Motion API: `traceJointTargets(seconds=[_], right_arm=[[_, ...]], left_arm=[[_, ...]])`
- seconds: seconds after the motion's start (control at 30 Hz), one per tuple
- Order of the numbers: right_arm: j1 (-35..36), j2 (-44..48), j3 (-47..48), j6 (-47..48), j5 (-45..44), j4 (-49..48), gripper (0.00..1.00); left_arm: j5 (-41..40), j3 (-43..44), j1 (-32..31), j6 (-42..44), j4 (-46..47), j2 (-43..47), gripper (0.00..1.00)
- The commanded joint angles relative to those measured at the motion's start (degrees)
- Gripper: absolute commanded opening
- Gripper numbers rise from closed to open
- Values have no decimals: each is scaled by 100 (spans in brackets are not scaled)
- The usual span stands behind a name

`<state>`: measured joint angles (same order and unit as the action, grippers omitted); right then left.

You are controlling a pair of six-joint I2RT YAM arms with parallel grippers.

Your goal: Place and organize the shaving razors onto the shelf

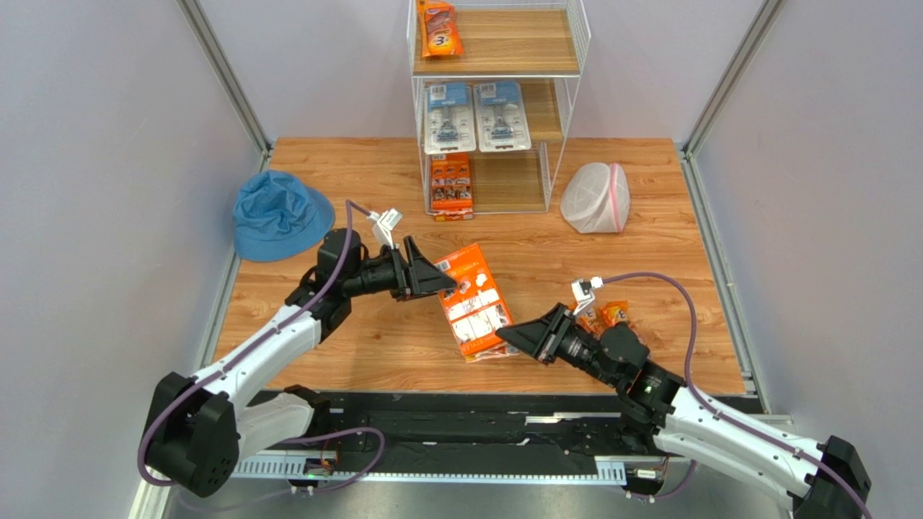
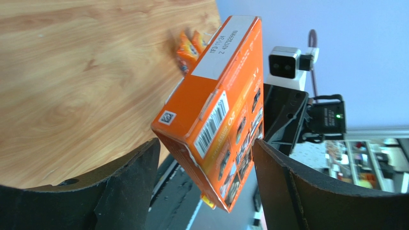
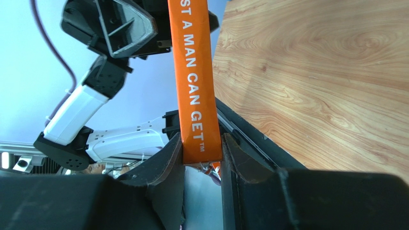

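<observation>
At mid-frame the right gripper (image 1: 507, 342) clamps its jaws on the lower end of an orange multi-pack (image 1: 475, 303) held on edge. The left gripper (image 1: 444, 281) has its jaws spread either side of the upper end, so I judge this a handover, and the left is letting go. The shelf (image 1: 520, 43), upper centre, carries an orange bag (image 1: 439, 28) on top, two blister cards (image 1: 447, 117) on the middle board and a second multi-pack (image 1: 451, 185) lowest.

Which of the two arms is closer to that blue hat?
Left. The left arm passes close beside the blue hat; the right arm is across the table, its jaws clamping the orange razor pack.
</observation>
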<state>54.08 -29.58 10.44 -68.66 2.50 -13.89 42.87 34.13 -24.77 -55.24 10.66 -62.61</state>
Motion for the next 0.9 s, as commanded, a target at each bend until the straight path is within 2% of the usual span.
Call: traceJointTargets(seconds=[0.0,0.33,0.5,0.7,0.87], right_arm=[[23,154,20,107,-241,-9,2],[-169,146,72,-24,-936,800,0],[-548,-925,283,-68,-69,223,0],[-750,-2173,906,274,434,-351,0],[-1356,-2938,1188,275,1049,-973,0]], left_arm=[[-577,550,-1,909,-1413,293,80],[-1641,964,-1,1613,-2998,838,80],[-1703,973,-1,1762,-3298,865,80],[-1677,806,-1,1780,-3307,891,80],[-1668,718,-1,1780,-3315,935,80]])
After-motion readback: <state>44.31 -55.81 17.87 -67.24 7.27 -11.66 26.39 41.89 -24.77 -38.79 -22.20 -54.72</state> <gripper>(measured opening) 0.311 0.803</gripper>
